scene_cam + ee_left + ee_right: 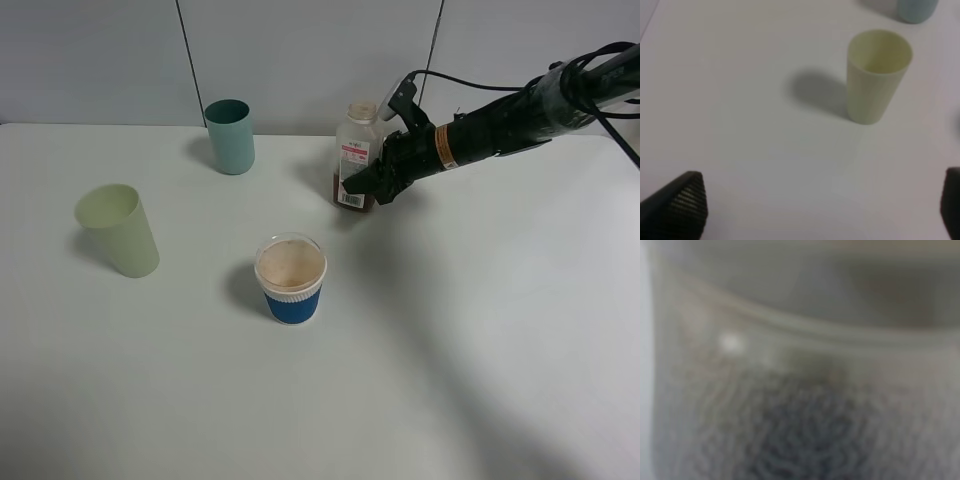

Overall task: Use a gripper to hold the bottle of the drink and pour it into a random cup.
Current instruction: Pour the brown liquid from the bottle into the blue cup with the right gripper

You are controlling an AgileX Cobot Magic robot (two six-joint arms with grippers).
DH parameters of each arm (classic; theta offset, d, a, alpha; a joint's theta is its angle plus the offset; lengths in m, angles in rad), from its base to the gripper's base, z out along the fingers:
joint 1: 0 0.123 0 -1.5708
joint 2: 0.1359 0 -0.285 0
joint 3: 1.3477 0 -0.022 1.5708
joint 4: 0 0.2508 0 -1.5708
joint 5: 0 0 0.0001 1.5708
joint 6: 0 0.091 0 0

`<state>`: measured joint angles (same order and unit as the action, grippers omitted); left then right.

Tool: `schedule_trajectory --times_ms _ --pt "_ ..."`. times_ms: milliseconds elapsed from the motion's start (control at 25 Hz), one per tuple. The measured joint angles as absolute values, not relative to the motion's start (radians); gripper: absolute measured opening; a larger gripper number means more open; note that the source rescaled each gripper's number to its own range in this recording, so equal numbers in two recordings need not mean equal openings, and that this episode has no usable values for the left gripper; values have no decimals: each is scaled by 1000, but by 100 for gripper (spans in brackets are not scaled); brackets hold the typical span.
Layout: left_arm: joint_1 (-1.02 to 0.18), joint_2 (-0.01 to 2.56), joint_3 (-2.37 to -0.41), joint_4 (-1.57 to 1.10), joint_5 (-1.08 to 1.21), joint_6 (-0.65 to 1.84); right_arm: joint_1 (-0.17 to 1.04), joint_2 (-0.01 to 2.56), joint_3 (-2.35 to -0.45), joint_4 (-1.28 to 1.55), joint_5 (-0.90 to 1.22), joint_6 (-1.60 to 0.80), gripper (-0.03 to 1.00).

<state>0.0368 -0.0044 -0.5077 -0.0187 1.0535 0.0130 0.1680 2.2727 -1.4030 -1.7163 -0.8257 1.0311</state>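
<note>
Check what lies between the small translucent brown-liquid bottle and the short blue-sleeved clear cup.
Only bare white tabletop separates bottle and cup, per the exterior high view.

A teal tumbler (pixel 230 136) and a pale green tumbler (pixel 118 229) stand well apart on the white table (pixel 480 350).

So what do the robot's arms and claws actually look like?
The right arm is a slim black tube with an orange-white band and loose black cables. Its right gripper is a black two-fingered claw. The left gripper shows black fingers with a ribbed texture.
</note>
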Motion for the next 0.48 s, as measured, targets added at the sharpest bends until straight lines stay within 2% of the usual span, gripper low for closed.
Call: schedule_trajectory --times_ms 480 --pt "37 -4 -508 -19 1053 13 174 2156 -1403 -1743 -841 1059 2"
